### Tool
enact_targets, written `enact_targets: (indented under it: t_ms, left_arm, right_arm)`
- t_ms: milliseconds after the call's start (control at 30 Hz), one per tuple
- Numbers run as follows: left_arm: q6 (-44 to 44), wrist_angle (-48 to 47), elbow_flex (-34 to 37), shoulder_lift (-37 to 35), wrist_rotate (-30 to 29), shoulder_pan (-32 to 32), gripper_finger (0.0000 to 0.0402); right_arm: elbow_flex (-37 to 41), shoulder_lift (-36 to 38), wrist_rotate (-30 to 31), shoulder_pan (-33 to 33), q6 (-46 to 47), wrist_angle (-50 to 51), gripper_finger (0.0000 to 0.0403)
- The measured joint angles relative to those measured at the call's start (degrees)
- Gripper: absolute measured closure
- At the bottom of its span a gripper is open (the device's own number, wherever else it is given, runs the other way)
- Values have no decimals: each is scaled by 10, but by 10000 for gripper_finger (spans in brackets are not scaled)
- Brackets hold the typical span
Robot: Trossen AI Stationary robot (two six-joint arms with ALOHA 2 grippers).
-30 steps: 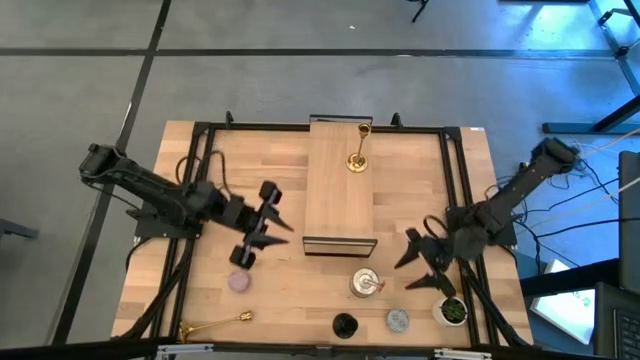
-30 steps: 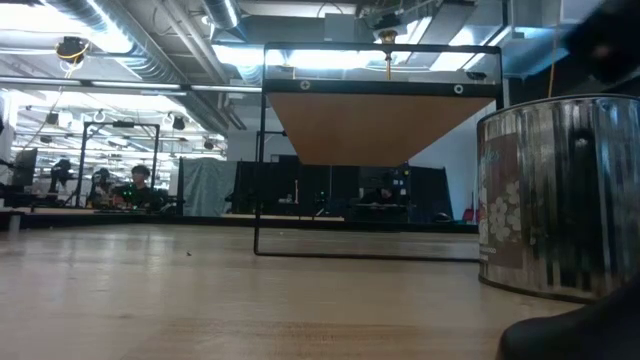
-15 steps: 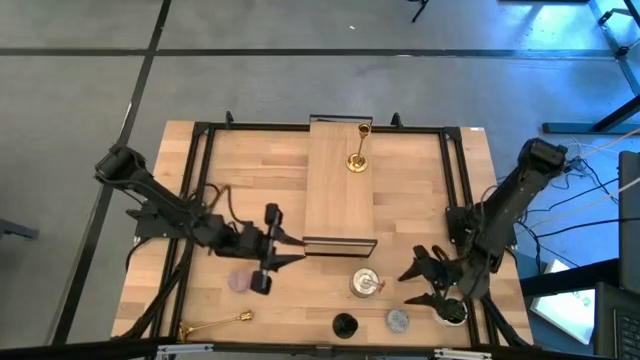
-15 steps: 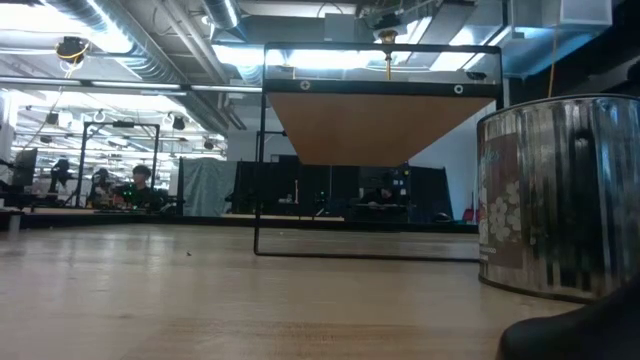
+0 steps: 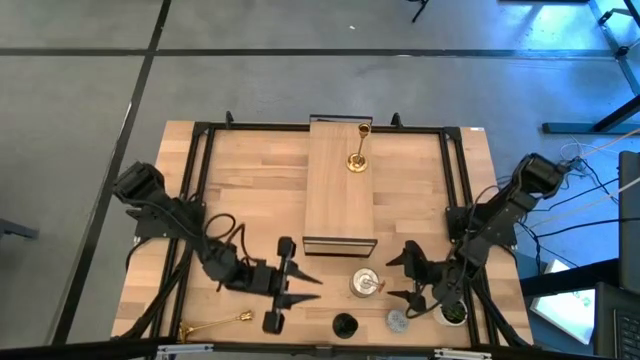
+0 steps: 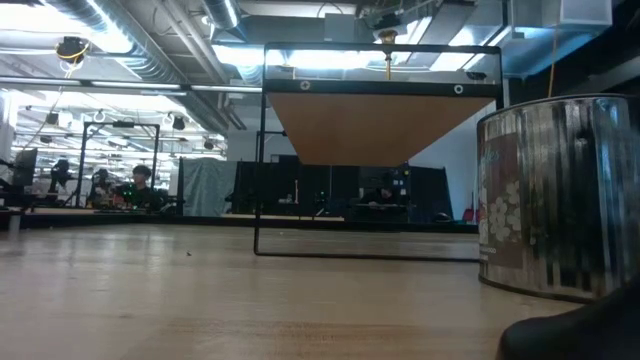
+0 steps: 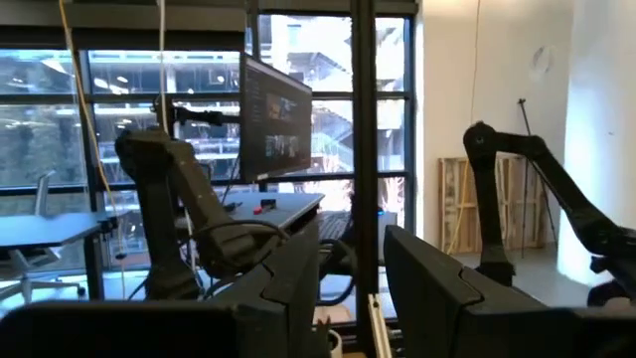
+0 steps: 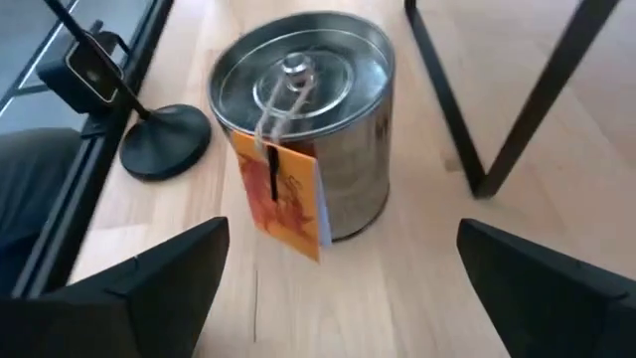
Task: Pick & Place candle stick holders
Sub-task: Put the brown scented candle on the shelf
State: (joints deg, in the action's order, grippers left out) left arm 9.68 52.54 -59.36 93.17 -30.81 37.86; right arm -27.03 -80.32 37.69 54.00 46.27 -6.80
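Down at the near edge of the worktop there's a row of leftovers: the short gold holder lying on its side, the black holder, the grey-blue one and the little plant pot, all apart from each other. The lilac one I can't spot, maybe it's under the left arm. Just behind that row the left gripper hovers near the front, pointing toward the middle; its jaws look nearly closed with only a slim gap in the wrist view, and I can't tell if anything's in there. The right gripper sits just beside the silver holder, jaws spread wide and empty, one on each side of it in the wrist view, so my guess is it's lining up to grab that one around the body. It has an orange tag hanging down its front, which could get in the way. Farther back is the raised wood block on its black frame, with the tall gold holder standing upright at its far end, so that looks like the drop-off spot.
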Motion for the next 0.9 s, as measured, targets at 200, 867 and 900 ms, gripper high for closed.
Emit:
enact_targets:
  t_ms: [200,867,900]
  left_arm:
    - [1,-1,-18,17,-16,15,290]
    - [-353,-373,-18,12,-84,-31,290]
    - [-387,-412,-18,14,-85,-35,290]
  right_arm:
    - [0,-26,-5,-8,-52,-83,3]
    - [-8,-75,-19,-45,-83,-147,3]
    - [-8,-75,-19,-45,-86,-147,3]
